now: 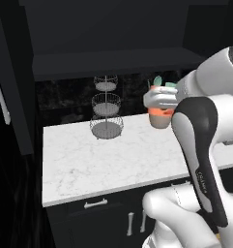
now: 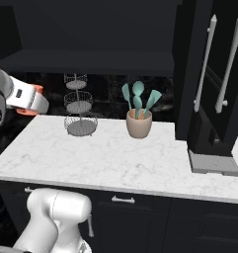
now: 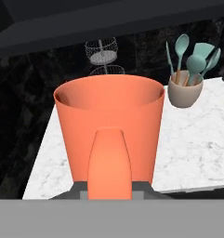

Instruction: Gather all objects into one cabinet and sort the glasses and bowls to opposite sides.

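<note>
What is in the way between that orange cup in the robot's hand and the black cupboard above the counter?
Nothing visible. The gripper holds the plain orange cup in the air above the white marble counter. The tiered wire basket stand and the tan crock of teal utensils stand lower, below the matte-black wall cabinet.

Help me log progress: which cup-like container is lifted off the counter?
The orange cup, held in the gripper; the tan utensil crock stands on the counter.
</note>
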### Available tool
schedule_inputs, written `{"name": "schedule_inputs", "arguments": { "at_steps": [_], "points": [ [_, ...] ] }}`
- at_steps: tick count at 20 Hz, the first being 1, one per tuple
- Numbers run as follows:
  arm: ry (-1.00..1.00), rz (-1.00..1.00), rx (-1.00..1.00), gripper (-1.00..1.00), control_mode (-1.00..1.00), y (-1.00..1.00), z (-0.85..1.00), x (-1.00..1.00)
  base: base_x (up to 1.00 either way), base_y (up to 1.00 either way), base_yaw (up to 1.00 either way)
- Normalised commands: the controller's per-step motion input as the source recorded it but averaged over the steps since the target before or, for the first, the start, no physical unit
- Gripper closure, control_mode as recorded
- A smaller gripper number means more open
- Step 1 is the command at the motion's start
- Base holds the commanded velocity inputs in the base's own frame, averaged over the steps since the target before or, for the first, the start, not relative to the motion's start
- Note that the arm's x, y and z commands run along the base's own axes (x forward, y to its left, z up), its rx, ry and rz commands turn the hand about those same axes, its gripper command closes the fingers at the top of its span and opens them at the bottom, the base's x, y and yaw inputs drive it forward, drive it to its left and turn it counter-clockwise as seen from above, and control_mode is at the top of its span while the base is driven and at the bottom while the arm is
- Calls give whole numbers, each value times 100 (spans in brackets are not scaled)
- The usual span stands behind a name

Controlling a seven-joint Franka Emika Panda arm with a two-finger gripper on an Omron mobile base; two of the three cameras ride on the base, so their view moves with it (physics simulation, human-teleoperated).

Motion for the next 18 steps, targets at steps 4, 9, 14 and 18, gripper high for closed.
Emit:
{"name": "schedule_inputs", "arguments": {
  "at_steps": [4, 9, 14, 18],
  "points": [
    [-2, 16, -3, 100, -100, -2, -11, -21, 0, 0, 0],
    [-5, 13, -1, 100, -100, -19, -8, -12, 0, 0, 0],
    [-9, 1, -3, 100, -100, -13, -4, -18, 0, 0, 0],
    [-3, -8, -3, 100, -100, -1, -1, -15, 0, 0, 0]
  ]
}}
